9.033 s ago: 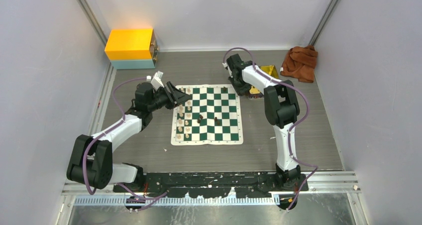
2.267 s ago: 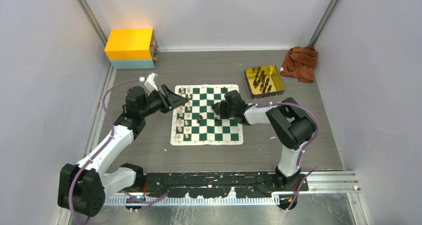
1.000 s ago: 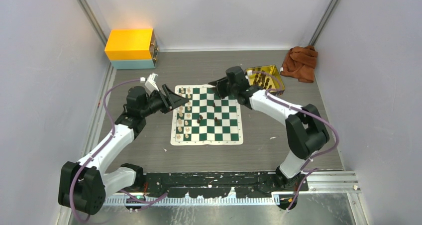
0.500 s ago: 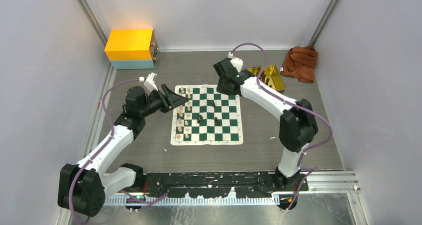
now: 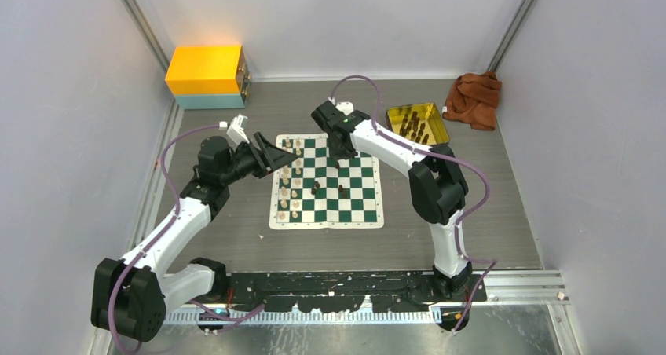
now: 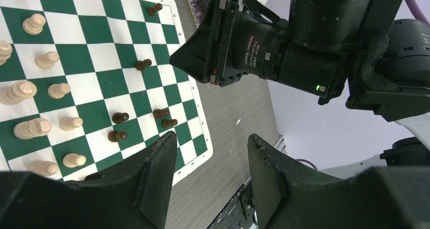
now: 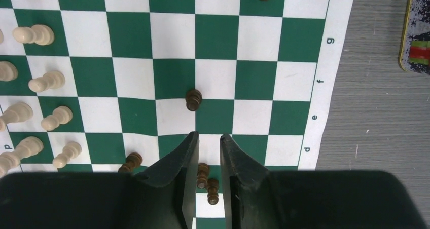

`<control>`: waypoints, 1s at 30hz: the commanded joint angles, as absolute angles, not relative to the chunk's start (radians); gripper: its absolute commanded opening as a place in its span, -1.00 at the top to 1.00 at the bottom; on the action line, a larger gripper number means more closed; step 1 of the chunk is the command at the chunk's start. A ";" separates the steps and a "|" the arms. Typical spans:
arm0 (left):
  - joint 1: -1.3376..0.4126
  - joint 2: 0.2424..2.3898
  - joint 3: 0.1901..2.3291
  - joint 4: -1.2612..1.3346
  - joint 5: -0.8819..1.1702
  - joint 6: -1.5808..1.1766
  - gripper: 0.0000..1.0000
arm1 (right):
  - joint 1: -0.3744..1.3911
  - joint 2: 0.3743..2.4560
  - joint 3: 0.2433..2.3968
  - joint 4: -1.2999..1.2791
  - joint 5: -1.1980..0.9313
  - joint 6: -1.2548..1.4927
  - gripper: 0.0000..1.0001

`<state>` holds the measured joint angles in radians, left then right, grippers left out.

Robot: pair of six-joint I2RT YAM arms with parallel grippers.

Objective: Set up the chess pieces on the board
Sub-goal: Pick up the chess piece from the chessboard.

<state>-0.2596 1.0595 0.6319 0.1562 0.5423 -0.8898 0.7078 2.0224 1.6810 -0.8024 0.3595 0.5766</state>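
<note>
Your right fingers [image 7: 185,168] stand a little apart, holding nothing, above the board [image 5: 357,206], which lies flat on the bench [image 5: 314,245]. Your left fingers [image 6: 152,178] are spread wide, empty, by its left edge. On it are 6 dark pieces [image 6: 143,64] and at least 10 cream pieces [image 6: 46,60].

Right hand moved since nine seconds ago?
Yes: the right hand shifted left, from the gold tray to above the board, near its far edge.
</note>
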 commanded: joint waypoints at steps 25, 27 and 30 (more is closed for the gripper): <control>-0.258 1.070 0.633 0.219 0.548 -0.882 -0.13 | 0.706 2.140 1.816 -0.796 0.297 0.522 0.27; -0.258 1.074 0.635 0.219 0.548 -0.882 -0.13 | 0.706 2.143 1.818 -0.796 0.298 0.522 0.27; -0.258 1.081 0.638 0.219 0.548 -0.881 -0.13 | 0.706 2.150 1.817 -0.795 0.296 0.520 0.27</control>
<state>-0.2596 1.0767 0.6315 0.1673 0.5423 -0.8883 0.7052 2.1540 1.7748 -0.8017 0.2970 0.5289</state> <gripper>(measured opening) 0.566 0.365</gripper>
